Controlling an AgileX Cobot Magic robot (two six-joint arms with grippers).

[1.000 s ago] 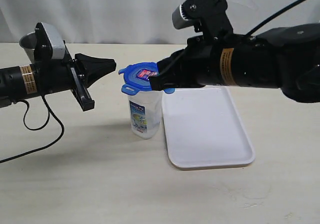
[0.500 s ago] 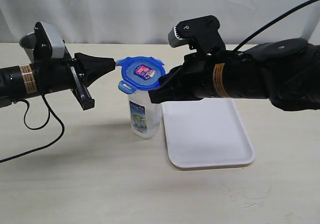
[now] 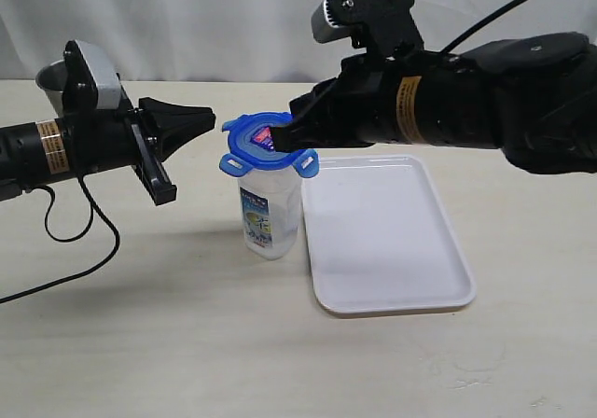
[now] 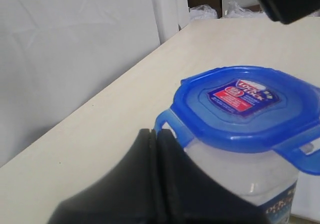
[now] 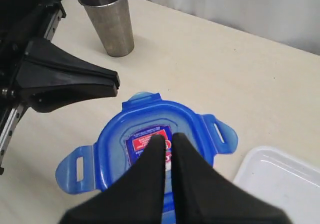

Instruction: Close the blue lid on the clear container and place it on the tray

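Steel cup (image 5: 107,19): tapered, upright on the beige table (image 3: 168,343), far left, partly hidden behind the left arm in the exterior view; left gripper (image 3: 213,118): black, horizontal, fingers (image 4: 150,184) pressed together with nothing between them, tip just beside the left edge of the blue lid (image 3: 264,143), contact not discernible; blue lid: seated level on the mouth of the clear container (image 3: 269,217), red-and-white label facing up, snap flaps standing outward rather than folded down; clear container: upright on the table, blue-and-white label facing the exterior camera, base just beside the left rim of the tray (image 3: 392,287), not on it; right gripper (image 3: 280,141): reaches across from the right, fingers (image 5: 190,184) drawn together and gripping nothing, tips held above the lid; tray: white, rectangular, rounded corners, flat on the table right of the container, nothing lying in it; white cloth backdrop (image 3: 233,17) behind the table.
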